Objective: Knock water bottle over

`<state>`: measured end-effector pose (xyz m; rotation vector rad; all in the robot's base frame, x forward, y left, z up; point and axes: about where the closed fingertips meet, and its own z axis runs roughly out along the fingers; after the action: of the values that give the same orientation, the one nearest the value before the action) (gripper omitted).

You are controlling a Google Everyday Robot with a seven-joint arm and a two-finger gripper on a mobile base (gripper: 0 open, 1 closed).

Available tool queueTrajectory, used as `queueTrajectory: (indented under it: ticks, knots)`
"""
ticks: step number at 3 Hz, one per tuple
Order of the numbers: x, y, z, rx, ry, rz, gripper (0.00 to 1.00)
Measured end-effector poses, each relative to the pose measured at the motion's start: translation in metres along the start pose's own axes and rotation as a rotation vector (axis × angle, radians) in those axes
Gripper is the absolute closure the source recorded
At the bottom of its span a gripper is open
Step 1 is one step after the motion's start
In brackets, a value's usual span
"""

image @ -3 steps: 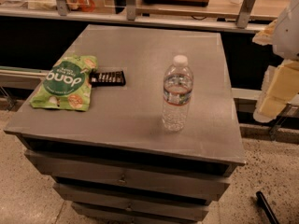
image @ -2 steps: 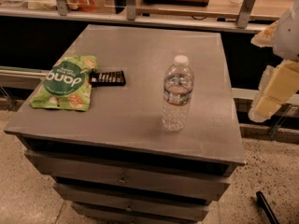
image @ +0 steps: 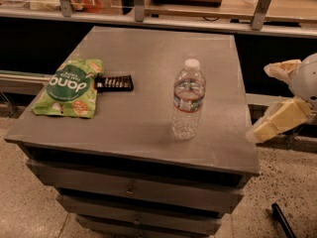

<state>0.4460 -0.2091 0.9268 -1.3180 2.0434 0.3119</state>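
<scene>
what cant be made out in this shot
All in the camera view:
- Gripper, right of the table: cut off by the frame's right edge.
- Water bottle label print: too small to read.
- Dark flat item beside the green snack bag: too blurred to identify.
- Black rod on the floor: cut off at the bottom edge.

Water bottle (image: 188, 100), centre: clear ribbed plastic, glossy; white plastic cap, thin printed label band.
Cabinet top (image: 148, 48): grey, matt, smooth, faintly scuffed; drawer fronts (image: 133, 185) same dull grey.
Snack bag (image: 69, 87), left: green film, shiny, crinkled.
Dark packet (image: 114, 83) beside it: glossy wrapper.
Gripper (image: 280, 118), right edge of frame: cream-yellow, matt, plastic-looking.
Floor (image: 277, 182), lower right: speckled, stone-like.
</scene>
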Motion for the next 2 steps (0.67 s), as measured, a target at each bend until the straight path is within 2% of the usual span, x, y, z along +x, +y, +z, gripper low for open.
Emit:
queueTrajectory:
  ticks: [1,2]
  knots:
    - [-0.0076,-0.0083,-0.0171,0.072,-0.128,0.053,0.00]
    - [-0.0070,-0.0050,-0.0108,0.032,-0.134,0.052,0.00]
